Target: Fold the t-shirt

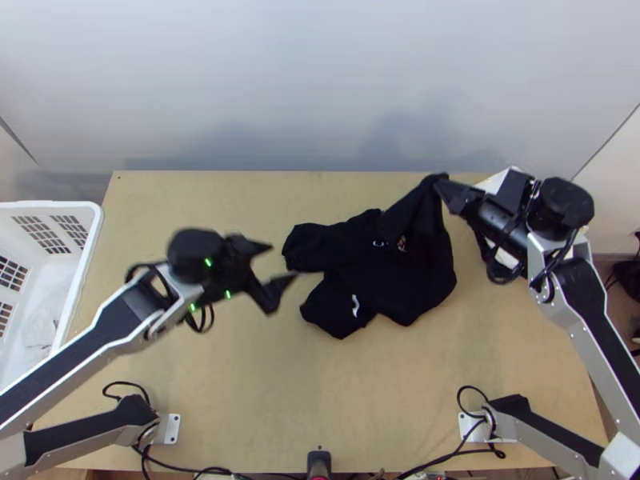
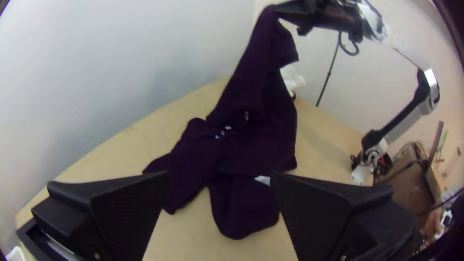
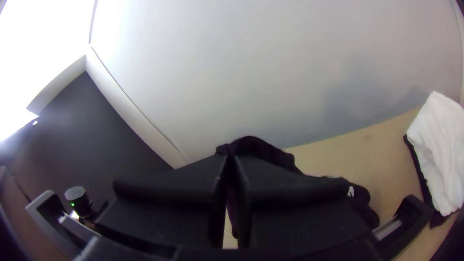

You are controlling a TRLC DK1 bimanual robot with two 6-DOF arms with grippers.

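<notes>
Nearest the camera, the fingers of the left gripper [image 2: 220, 176] are spread wide, with nothing held between them. The desk [image 1: 264, 400] extends below both pairs of fingers. A white basket [image 1: 86, 256] is placed behind the left fingers, on the side away from the garment. The black t-shirt [image 1: 408, 272] lies bunched in front of the left fingers; one part is raised, its end clamped between the closed fingers of the right gripper [image 3: 231, 157]. A white cloth [image 3: 440, 150] is set beside the right fingers. A small white mark [image 1: 355, 305] is seen on the lower part of the garment.

The step in hand is judged to be spreading before folding. A free edge should be pinched by the left fingers, single layers only, and tension applied evenly before the fabric is lowered flat.
</notes>
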